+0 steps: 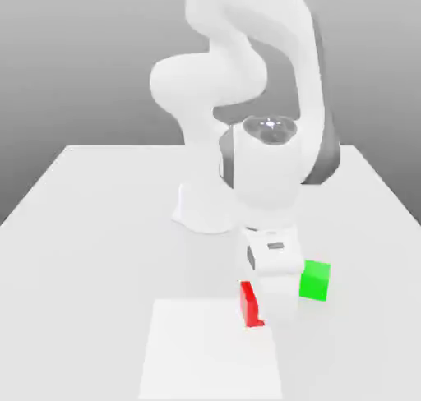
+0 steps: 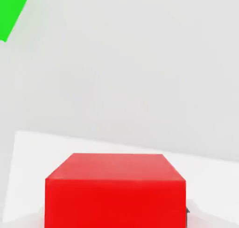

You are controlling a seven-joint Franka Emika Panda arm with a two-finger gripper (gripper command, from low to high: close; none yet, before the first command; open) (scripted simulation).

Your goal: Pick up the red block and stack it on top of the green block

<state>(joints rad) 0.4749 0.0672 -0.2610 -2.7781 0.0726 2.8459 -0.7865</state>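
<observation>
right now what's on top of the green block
Nothing: the green block has a bare top. The red block is held a little above the table, partly covered by the pincer.

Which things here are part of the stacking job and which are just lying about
Job:
red block
green block
gripper, down at the red block

Lying about:
table
lighter square patch on it, under the red block

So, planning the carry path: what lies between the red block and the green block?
In the hand view, bare pale table separates the red block from the green block.
</observation>
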